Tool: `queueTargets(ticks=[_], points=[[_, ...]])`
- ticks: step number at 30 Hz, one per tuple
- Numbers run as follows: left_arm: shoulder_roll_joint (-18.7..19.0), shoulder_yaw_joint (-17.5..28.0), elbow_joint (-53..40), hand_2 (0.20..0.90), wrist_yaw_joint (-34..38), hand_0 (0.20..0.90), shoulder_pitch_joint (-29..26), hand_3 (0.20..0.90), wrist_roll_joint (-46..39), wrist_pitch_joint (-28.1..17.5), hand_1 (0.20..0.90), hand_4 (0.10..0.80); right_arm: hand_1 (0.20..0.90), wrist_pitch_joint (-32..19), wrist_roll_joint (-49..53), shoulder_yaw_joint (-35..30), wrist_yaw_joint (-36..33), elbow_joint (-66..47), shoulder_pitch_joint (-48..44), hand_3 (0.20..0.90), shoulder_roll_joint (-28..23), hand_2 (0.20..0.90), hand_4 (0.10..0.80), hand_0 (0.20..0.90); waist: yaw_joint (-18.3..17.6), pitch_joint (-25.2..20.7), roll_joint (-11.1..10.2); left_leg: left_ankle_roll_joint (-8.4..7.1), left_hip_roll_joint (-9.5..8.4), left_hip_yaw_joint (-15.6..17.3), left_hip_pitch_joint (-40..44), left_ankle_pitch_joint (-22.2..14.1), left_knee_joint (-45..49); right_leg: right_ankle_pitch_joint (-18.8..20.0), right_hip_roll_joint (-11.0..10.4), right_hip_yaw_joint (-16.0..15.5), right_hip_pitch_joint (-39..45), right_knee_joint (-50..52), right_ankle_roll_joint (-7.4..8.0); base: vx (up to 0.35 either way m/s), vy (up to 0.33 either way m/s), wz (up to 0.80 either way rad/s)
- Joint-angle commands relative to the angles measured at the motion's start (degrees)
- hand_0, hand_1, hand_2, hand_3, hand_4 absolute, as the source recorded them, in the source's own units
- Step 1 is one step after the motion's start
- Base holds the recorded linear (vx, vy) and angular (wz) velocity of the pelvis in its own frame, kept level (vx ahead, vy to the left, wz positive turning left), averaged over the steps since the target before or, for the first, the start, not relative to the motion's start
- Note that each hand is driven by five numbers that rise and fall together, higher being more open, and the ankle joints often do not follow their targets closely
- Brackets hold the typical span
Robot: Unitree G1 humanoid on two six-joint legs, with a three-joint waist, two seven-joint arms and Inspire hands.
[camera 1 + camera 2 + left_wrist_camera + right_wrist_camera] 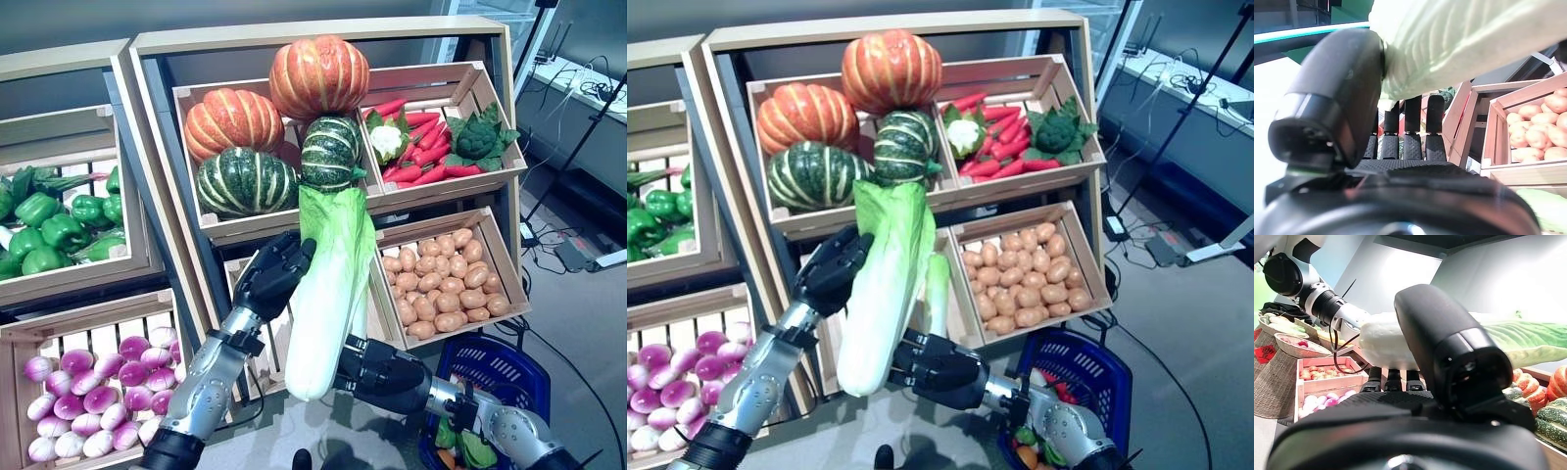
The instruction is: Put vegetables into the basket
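A long napa cabbage [328,284] with a white stalk and green leaves hangs nearly upright in front of the shelves. My left hand [269,279] grips its middle from the left; in the left wrist view the thumb [1347,93] presses on the cabbage [1459,44] with the fingers curled behind it. My right hand [387,377] is open beside the white lower end; the right wrist view shows its thumb [1444,347] over the stalk [1386,345]. The blue basket [495,372] sits low at the right, under my right forearm, with some vegetables inside.
Wooden crates fill the shelves: pumpkins [235,122], red chillies with cauliflower and broccoli [426,147], potatoes [446,284], green peppers [49,230], purple-white turnips [88,397]. Another cabbage [937,279] lies in the crate behind the held one.
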Motion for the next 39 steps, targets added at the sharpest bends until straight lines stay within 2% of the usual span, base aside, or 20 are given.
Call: queueTargets(ticks=[1, 9, 16, 24, 39], points=[[0.14, 1.31, 1.50, 0.300, -2.98, 0.300, -4.09, 0.300, 1.25, -2.26, 0.300, 0.400, 0.900, -8.01, 13.73, -5.30, 8.56, -4.68, -6.67, 0.900, 7.01, 0.900, 0.800, 0.900, 0.47, -1.33, -1.82, -3.64, 3.36, 0.99, 5.92, -8.82, 0.48, 6.74, -4.87, 1.23, -2.94, -1.65, 1.74, 0.000, 0.000, 0.00], [0.03, 2.98, 1.23, 0.300, -4.00, 0.300, -3.54, 0.300, 2.29, -1.60, 0.300, 0.400, 0.900, -13.14, 15.03, -10.09, 4.84, -2.11, -5.34, 0.900, 7.38, 0.900, 0.800, 0.900, 0.29, -0.94, -1.69, -3.43, 3.39, 1.11, 6.10, -8.93, 0.48, 6.40, -4.81, 1.50, -3.03, -1.14, 1.62, 0.000, 0.000, 0.00], [0.81, 4.80, 1.16, 0.300, -5.22, 0.300, -2.48, 0.300, 2.36, -1.23, 0.300, 0.400, 0.900, -12.51, 11.21, -14.75, 2.99, 1.78, -2.70, 0.900, 5.45, 0.900, 0.800, 0.900, -0.44, -0.61, -1.87, -3.57, 3.68, 1.54, 6.21, -8.95, 0.48, 6.43, -4.72, 1.59, -3.02, -1.18, 1.69, 0.000, 0.000, 0.00], [1.32, 5.46, 0.84, 0.300, -5.52, 0.300, -2.62, 0.300, 2.67, -0.78, 0.300, 0.400, 0.900, -10.98, 8.30, -16.98, 3.40, 5.28, -2.61, 0.900, 3.48, 0.900, 0.800, 0.900, -0.79, -0.31, -2.17, -3.67, 3.89, 1.75, 6.28, -8.94, 0.48, 6.59, -4.62, 1.47, -3.05, -1.20, 1.72, 0.001, -0.004, -0.01], [1.21, 3.32, -0.04, 0.300, -3.46, 0.300, -3.04, 0.300, 2.78, -2.20, 0.300, 0.400, 0.900, -3.64, 1.20, -9.37, 5.65, -0.10, -3.39, 0.900, 3.14, 0.900, 0.800, 0.900, -0.20, -0.15, -2.33, -3.83, 3.87, 1.44, 6.22, -8.62, 0.48, 6.83, -4.76, 1.05, -2.86, -1.35, 1.67, 0.002, -0.002, -0.01]])
